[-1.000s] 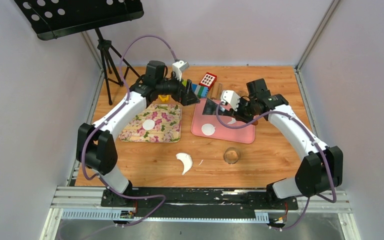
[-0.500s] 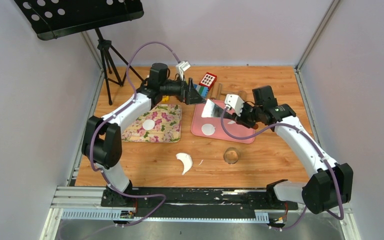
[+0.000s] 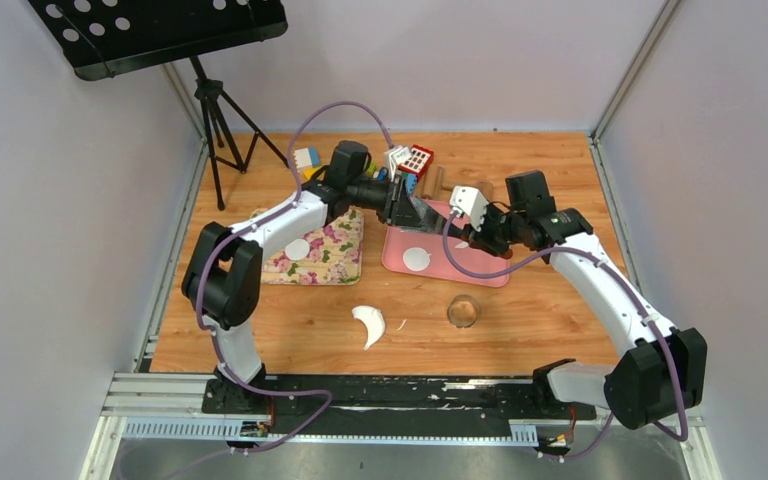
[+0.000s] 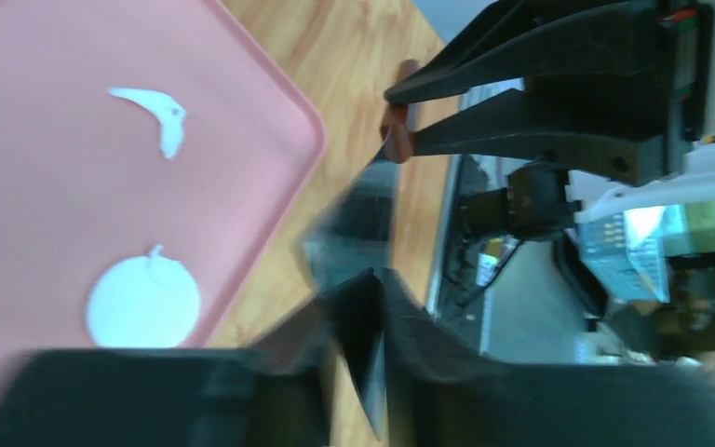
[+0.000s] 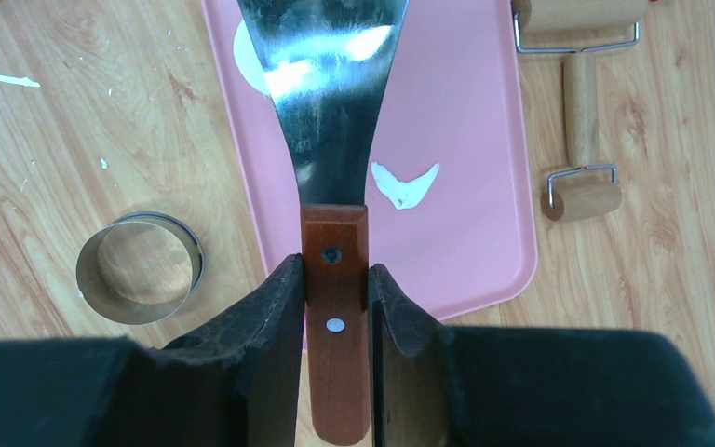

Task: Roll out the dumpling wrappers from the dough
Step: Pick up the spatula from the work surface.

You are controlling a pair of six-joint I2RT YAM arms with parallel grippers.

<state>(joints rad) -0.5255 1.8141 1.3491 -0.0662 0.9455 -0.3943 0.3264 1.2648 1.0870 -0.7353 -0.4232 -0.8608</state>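
My right gripper is shut on the wooden handle of a metal spatula, held over the pink tray. My left gripper has reached across. Its blurred fingers pinch the tip of the spatula blade. One round dumpling wrapper lies on the pink tray, partly hidden by the blade in the right wrist view. Another wrapper lies on the floral tray. A crescent of dough rests on the table, and a small dough scrap is on the pink tray.
A metal ring stands on the wood in front of the pink tray. A wooden rolling pin lies behind the tray. Toy blocks sit at the back, and a tripod stands at the far left.
My left arm swung right from behind the floral tray to the spatula blade, and its jaws narrowed onto it. The right arm lifted the spatula slightly, then held still.
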